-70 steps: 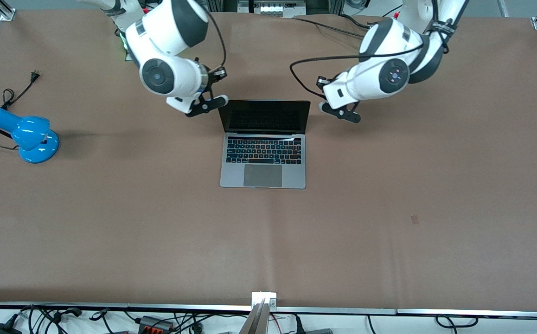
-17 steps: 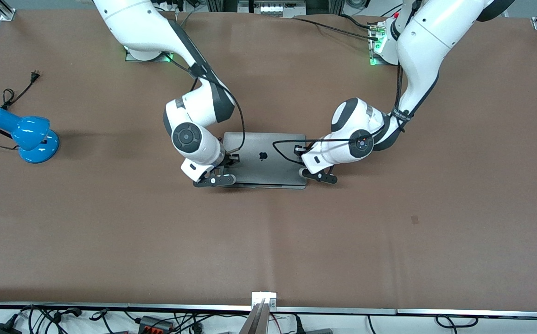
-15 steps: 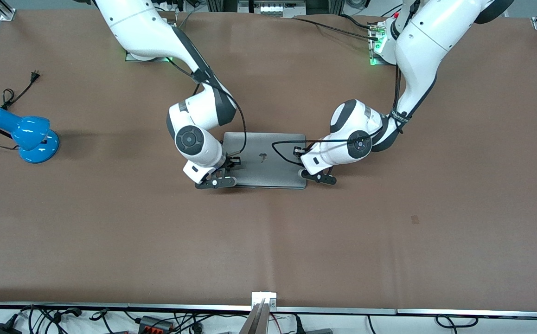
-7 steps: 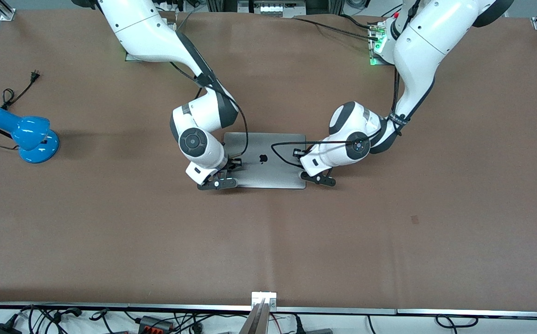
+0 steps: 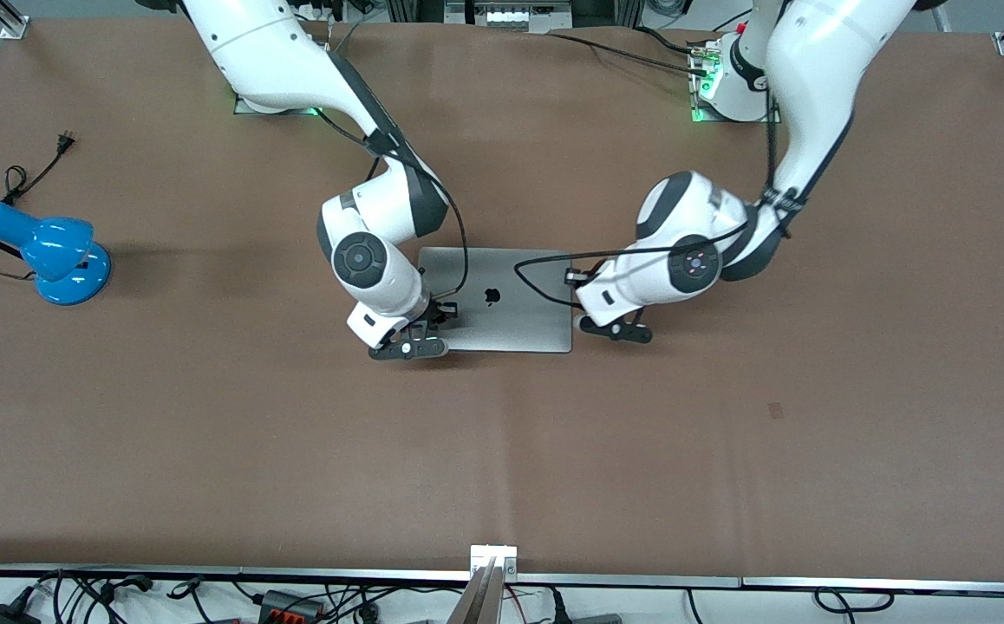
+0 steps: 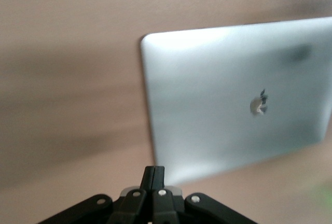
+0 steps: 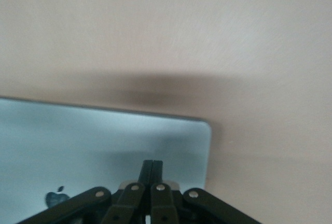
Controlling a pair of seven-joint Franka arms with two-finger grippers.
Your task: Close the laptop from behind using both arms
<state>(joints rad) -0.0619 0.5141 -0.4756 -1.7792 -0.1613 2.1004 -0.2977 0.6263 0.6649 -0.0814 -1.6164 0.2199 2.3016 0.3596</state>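
Big brown worktop (image 5: 727,451) here, mostly bare, with a blue desk lamp (image 5: 49,251) parked way off toward the right arm's end, well apart from the action. The laptop (image 5: 502,299) sits around the middle of the worktop with its lid flat down on the base, apple logo (image 5: 492,295) facing up, so the closing part looks basically done to me. The right tool (image 5: 407,347) is at the lid corner nearest the front camera on the right arm's side, and in its wrist view its fingers (image 7: 152,169) are pressed together with nothing between them, low over that corner. Makes sense: you push a lid with a closed tip, you don't pinch it. The left tool (image 5: 615,331) is just beside the laptop's edge on the left arm's side, over the worktop rather than the lid; its fingers (image 6: 154,175) are also pinched together, empty, and its wrist view is blurry. Having one arm per side probably keeps the lid from twisting on the hinge. Whether the right tool is actually touching the lid, I can't tell.
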